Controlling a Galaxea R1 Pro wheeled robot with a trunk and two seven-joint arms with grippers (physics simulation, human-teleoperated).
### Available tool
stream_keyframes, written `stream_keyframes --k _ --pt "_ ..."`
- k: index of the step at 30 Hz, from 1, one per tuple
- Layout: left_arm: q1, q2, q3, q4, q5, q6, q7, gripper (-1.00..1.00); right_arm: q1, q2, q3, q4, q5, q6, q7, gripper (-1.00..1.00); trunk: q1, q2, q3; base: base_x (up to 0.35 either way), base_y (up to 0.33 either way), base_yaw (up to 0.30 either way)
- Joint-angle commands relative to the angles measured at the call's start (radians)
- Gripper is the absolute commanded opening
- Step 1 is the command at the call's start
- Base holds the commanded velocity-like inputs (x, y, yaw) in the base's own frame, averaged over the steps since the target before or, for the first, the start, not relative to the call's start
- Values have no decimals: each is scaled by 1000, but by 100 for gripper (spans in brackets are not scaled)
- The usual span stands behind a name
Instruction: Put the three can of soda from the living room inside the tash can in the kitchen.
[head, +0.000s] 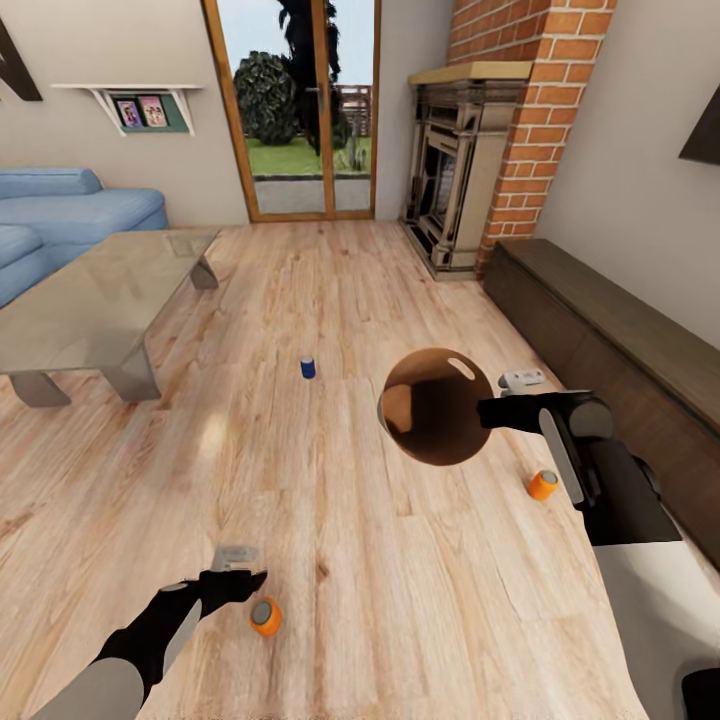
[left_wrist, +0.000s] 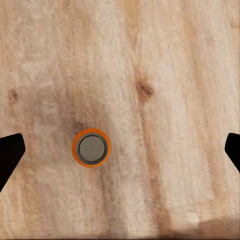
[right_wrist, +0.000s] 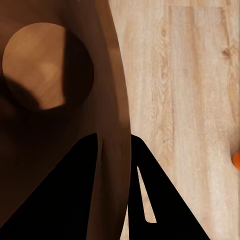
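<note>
Right end effector (head: 487, 411) grips the tash can (head: 430, 432) rim; left end effector (head: 238, 582) (apparently wide) above an orange can (head: 265, 616).

Pale wooden floor (head: 330, 300) — three cans upright: blue can (head: 308, 368) at centre, orange cans at lower left (head: 265, 617) and right (head: 543, 485).

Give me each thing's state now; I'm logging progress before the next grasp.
Trash can: held off the floor by its rim, empty.
Right gripper: shut on the rim.
Left gripper: open, above the near orange can.
Far orange can: upright, on the floor.
Blue can: upright, on the floor.
</note>
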Motion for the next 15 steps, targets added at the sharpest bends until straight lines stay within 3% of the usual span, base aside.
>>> stream_keyframes --k 1,15 --pt "0 0 0 3 0 -1 0 100 -1 0 0 -1 -22 1 4 -100 4 -7 -5 0 0 0" --pt "0 0 3 10 9 -6 -9 100 2 1 3 -1 -19 1 4 -100 57 -105 -70 0 0 0"
